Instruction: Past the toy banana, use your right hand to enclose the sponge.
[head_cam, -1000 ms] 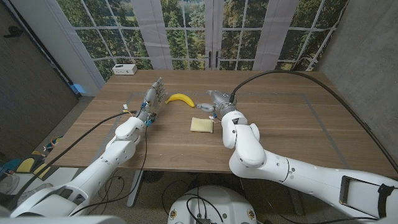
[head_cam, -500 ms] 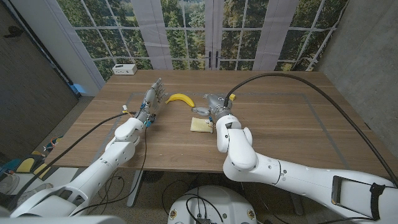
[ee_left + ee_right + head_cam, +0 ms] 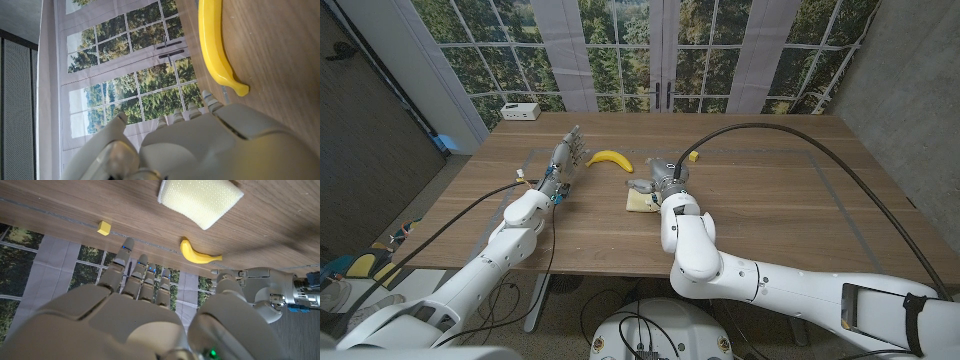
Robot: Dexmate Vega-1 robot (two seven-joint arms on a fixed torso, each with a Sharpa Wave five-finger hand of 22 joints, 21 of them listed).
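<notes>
- The sponge [image 3: 640,201], a pale yellow rectangular pad, is lying flat on the wooden tabletop [image 3: 790,200] near the middle, closer to the robot than the toy banana [image 3: 609,159].
- In the right wrist view the sponge [image 3: 200,200] is showing its dimpled surface, with the toy banana [image 3: 198,254] lying beyond it on the wood.
- The right hand [image 3: 655,178] is hovering right at the far edge of the sponge, between the sponge and the toy banana's side of the tabletop.
- Its fingers [image 3: 132,275] are reaching out, loosely spread, and holding nothing; whether any of them is touching the sponge cannot be told.
- The left hand [image 3: 566,157] is hovering on edge above the tabletop just beside the toy banana, its fingers extended and apart, gripping nothing.
- In the left wrist view the toy banana [image 3: 214,45] is lying close in front of the left hand [image 3: 200,145], apart from it.
- The left hand [image 3: 260,292] is also showing in the right wrist view, past the toy banana.
- A small yellow block [image 3: 692,156] is sitting on the tabletop to the right of the right hand, well apart from the sponge; it is appearing in the right wrist view too [image 3: 104,228].
- A white box [image 3: 520,111] is resting at the far left corner of the tabletop, in front of the windows [image 3: 620,40].
</notes>
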